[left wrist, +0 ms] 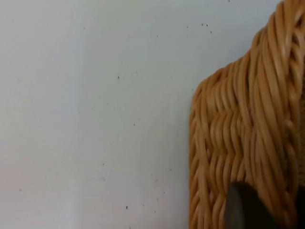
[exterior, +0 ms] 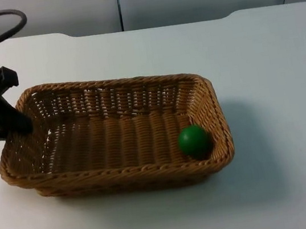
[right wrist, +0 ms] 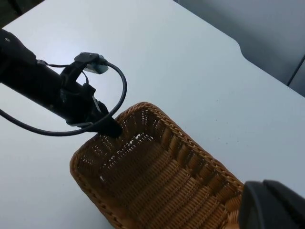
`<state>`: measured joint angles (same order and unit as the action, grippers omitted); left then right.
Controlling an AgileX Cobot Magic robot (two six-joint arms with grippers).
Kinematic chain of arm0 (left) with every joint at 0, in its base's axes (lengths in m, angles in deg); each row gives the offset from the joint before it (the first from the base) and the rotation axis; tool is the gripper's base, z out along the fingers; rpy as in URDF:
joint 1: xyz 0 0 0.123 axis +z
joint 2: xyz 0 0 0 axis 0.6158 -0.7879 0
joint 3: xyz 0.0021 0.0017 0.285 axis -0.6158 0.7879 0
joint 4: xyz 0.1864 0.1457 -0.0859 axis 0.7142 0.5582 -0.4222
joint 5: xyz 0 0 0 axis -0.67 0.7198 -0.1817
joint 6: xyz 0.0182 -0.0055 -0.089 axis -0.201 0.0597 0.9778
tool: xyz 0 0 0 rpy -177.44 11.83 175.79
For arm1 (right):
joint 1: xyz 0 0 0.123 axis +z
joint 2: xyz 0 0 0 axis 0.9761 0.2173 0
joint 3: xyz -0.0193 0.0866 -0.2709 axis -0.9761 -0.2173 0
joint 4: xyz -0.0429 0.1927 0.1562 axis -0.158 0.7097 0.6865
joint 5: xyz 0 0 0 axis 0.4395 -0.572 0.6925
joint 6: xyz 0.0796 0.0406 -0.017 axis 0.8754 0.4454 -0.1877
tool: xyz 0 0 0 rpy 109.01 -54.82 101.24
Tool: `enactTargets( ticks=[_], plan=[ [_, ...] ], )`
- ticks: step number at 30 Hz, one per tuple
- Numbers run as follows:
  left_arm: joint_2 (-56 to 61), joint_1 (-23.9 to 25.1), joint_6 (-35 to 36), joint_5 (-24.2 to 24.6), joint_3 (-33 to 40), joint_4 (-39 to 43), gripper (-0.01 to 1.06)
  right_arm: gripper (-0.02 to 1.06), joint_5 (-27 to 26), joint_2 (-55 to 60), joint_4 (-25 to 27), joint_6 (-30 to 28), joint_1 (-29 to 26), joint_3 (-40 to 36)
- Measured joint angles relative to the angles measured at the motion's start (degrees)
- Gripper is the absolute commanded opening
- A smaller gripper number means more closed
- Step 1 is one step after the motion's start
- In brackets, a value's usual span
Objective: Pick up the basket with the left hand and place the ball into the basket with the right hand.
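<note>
Top view: ball (exterior: 194, 140) inside basket (exterior: 110, 133).

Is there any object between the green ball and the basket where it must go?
Nothing stands in the way: the green ball already lies inside the basket, near its right end wall. The left end effector is at the basket's left rim. The right end effector is held up high, out of the top view.
</note>
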<state>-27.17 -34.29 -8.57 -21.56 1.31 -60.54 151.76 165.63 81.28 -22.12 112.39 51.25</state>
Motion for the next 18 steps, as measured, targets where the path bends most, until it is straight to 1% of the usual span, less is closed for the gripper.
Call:
enactTargets(
  ticks=[1,4,5,6,7,9,14,18],
  plan=[
    [-0.13,0.0,0.0,0.0,0.0,0.18,0.18,0.0,0.0,0.0,0.0,0.1,0.0,0.0],
    [-0.13,0.0,0.0,0.41,0.0,0.39,0.47,0.0,0.0,0.0,0.0,0.23,0.0,0.0],
    [-0.13,0.0,0.0,0.66,0.0,0.47,0.47,0.0,0.0,0.0,0.0,0.23,0.0,0.0],
    [-0.13,0.0,0.0,0.78,0.0,0.47,0.55,0.0,0.0,0.0,0.0,0.36,0.0,0.0],
    [-0.13,0.0,0.0,0.78,0.0,0.47,0.65,0.0,0.0,0.0,0.0,0.35,0.0,0.0],
    [-0.13,0.0,0.04,0.67,0.0,0.47,0.69,0.0,0.0,0.0,0.0,0.35,0.0,0.0],
    [-0.13,0.25,0.04,0.32,-0.13,0.94,0.69,0.0,0.0,0.0,0.0,0.35,0.0,0.0],
    [-0.13,2.54,1.91,0.58,-2.07,5.35,0.69,0.0,0.0,0.0,-0.13,0.35,0.0,0.0]
  ],
)
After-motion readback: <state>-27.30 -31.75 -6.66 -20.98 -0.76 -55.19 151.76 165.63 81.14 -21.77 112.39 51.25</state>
